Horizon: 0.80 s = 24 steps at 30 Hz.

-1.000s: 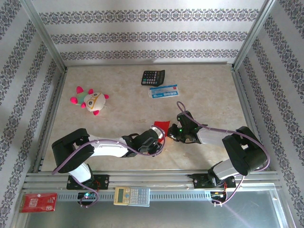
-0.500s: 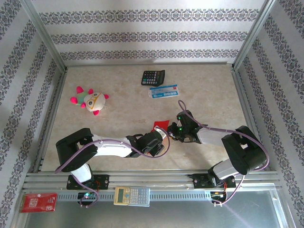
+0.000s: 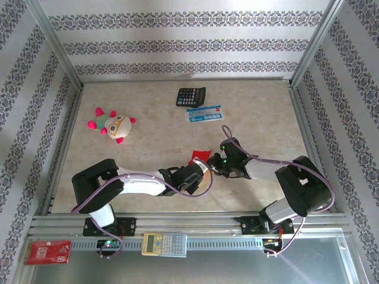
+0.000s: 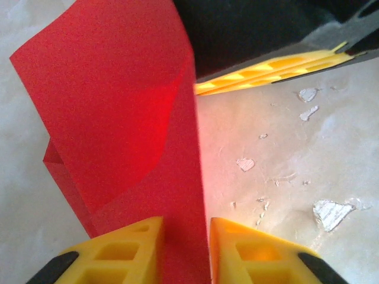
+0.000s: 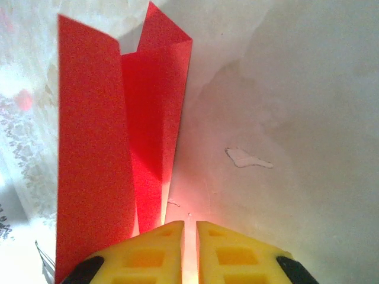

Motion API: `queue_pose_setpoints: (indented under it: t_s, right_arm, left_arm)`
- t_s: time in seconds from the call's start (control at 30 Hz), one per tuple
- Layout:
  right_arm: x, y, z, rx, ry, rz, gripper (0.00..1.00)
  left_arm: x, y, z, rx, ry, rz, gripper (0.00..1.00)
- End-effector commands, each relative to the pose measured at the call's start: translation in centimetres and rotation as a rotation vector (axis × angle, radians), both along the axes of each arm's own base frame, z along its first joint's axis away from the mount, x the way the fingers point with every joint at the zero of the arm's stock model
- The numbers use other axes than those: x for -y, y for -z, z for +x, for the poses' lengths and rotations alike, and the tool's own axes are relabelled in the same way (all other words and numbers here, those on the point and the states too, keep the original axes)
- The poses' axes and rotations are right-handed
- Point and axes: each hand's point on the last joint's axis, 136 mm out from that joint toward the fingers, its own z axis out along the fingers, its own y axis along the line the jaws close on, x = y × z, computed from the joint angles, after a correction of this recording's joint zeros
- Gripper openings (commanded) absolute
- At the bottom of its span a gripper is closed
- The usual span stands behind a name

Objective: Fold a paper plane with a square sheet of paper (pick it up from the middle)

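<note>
The red paper (image 3: 200,155) is just near of the middle of the bench (image 3: 266,118), held up off it between the two arms. The left hand (image 3: 200,168) is closing on it. In the left wrist view its yellow fingers (image 4: 118,254) sit either side of a folded strip that fills the gap between them, and the paper's loose left edge curls free above the bench.

The right hand (image 3: 215,163) meets the paper from the right. Its fingers (image 5: 148,251) are drawn nearly together, with a sliver of light between them. The folded tip of the paper ends at the left finger, and I cannot tell whether a layer is pinched.

Bare bench lies open to the right and far right of the hands. A black calculator (image 3: 190,96) and a blue-and-white packet (image 3: 204,113) lie well apart toward the far edge, and a plush toy (image 3: 112,124) is far left. A second calculator (image 3: 164,243) rests on the near rail.
</note>
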Motion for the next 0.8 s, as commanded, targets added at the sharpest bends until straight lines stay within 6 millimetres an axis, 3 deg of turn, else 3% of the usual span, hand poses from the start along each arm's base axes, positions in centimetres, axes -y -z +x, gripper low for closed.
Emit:
queue_pose_setpoints:
  t_s: [0.0,0.3,0.77]
  right_arm:
    - [0.4,0.5,0.0,-0.012,0.011,0.001,0.14]
    - [1.0,0.3,0.0,-0.006,0.004,-0.004,0.14]
    - [5.2,-2.9,-2.0,0.021,-0.149,-0.119,0.22]
  left_arm:
    - [0.4,-0.6,-0.1,0.009,0.001,0.001,0.22]
    - [1.0,-1.4,-0.7,-0.053,-0.03,-0.091,0.06]
    - [3.5,-2.9,-2.1,-0.397,-0.066,-0.44,0.0]
